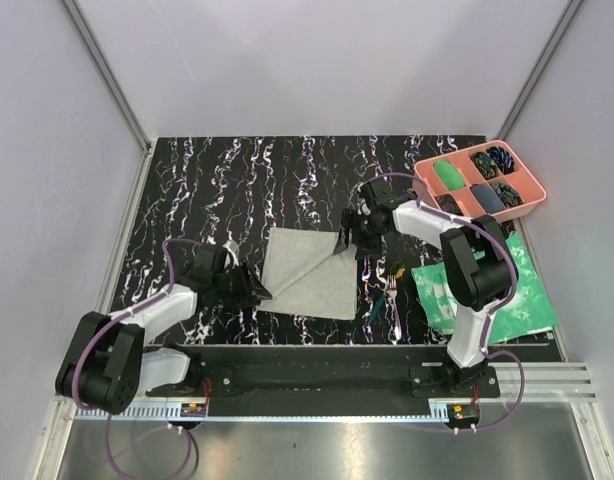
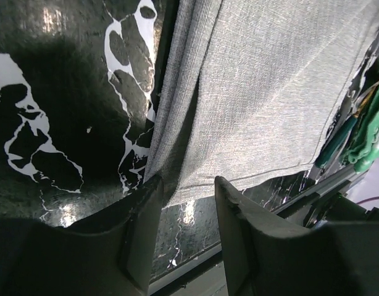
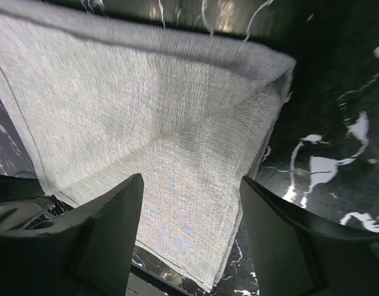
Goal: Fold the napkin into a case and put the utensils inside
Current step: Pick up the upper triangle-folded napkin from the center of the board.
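Overhead, you see the napkin [image 1: 309, 272] spread flat on the dark marbled desk [image 1: 217, 190]. It is nearly square and a little skewed, so no long axis stands out. A raised fold line crosses it from its far right corner to its near left corner. Your left fingers [image 1: 253, 289] sit at the napkin's near left corner and your right fingers [image 1: 345, 243] at its far right corner. From this height you cannot tell how far either pair is open. The utensils [image 1: 385, 292] lie on the desk just right of the napkin, their lengths running far to near. A green-and-white sheet [image 1: 522, 300] lies right of the napkin beyond them, with a pink tray [image 1: 528, 205] further back.

Next, your left wrist view shows the left fingers parted with a clear gap and gripping nothing. The napkin's [image 2: 263, 92] hemmed edge runs across just past their tips, with an overlapping layer edge leading away from them.

Lastly, your right wrist view shows the right fingers spread wide and holding nothing. The napkin [image 3: 146, 123] lies below and beyond them, its upper layer lifted at the corner.
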Robot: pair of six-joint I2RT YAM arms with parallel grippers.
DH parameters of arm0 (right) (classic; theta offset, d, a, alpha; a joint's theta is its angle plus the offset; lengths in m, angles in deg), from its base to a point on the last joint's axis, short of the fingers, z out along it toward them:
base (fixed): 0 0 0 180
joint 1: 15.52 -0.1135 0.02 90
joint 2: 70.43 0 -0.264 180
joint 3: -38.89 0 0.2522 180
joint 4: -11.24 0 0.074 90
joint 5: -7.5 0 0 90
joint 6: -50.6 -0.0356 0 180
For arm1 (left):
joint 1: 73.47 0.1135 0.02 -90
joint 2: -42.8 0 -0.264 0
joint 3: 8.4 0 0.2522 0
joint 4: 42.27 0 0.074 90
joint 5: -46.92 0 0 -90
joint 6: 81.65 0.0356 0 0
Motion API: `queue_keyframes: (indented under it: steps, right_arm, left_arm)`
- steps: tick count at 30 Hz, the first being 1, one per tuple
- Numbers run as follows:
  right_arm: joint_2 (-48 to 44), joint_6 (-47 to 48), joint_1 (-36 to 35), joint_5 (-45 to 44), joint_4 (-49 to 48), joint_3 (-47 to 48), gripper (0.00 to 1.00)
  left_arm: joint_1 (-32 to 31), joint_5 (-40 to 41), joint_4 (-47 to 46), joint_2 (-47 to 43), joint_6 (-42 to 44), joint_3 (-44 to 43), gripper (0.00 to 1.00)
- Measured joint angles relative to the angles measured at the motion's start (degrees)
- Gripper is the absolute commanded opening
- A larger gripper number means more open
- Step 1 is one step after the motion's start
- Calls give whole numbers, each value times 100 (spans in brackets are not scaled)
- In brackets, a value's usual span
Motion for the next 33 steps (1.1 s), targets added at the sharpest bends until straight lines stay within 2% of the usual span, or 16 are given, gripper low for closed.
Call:
queue_keyframes:
  steps: [5, 9, 10, 11, 14, 17, 19, 24, 28, 29, 30, 33]
  right_arm:
    - [96, -35, -173, 4, -282, -136, 68]
    - [446, -50, -166, 81, -485, 245, 68]
    - [570, -39, -166, 87, -533, 393, 70]
    - [743, -7, -166, 107, -566, 638, 76]
    - [1047, 127, -173, -26, -472, 1191, 87]
    - [1113, 345, -184, -636, 48, 1644, 94]
    - [1043, 466, -234, -1220, 376, 1779, 100]
    - [555, 549, -857, -2417, 1213, 1768, 100]
    - [203, 483, -1952, -2706, 1539, 1884, 80]
    - [195, 433, -2291, -2717, 1585, 1991, 71]
    - [201, 396, -2608, -2732, 1598, 2098, 66]
    - [291, 321, -3403, -2763, 1613, 2371, 58]
  left_arm:
    - [-79, 4, -540, -549, -365, 586, 45]
    - [-439, 20, -713, -1056, -778, 962, 51]
    - [-535, 17, -708, -1137, -863, 994, 57]
    - [-623, 13, -708, -1222, -957, 1019, 61]
    - [-697, 85, -372, -1641, -1093, 979, 72]
    - [-616, 437, 503, -2131, -992, 551, 75]
    - [-334, 723, 1117, -2214, -874, -103, 75]
    - [678, 1021, 1552, -1751, -629, -1176, 70]
    - [1353, 940, 1779, -1141, -529, -1432, 66]
    - [1550, 890, 1862, -999, -516, -1475, 65]
    - [1738, 850, 1934, -898, -507, -1513, 65]
    - [2323, 632, 2140, -778, -468, -1646, 63]
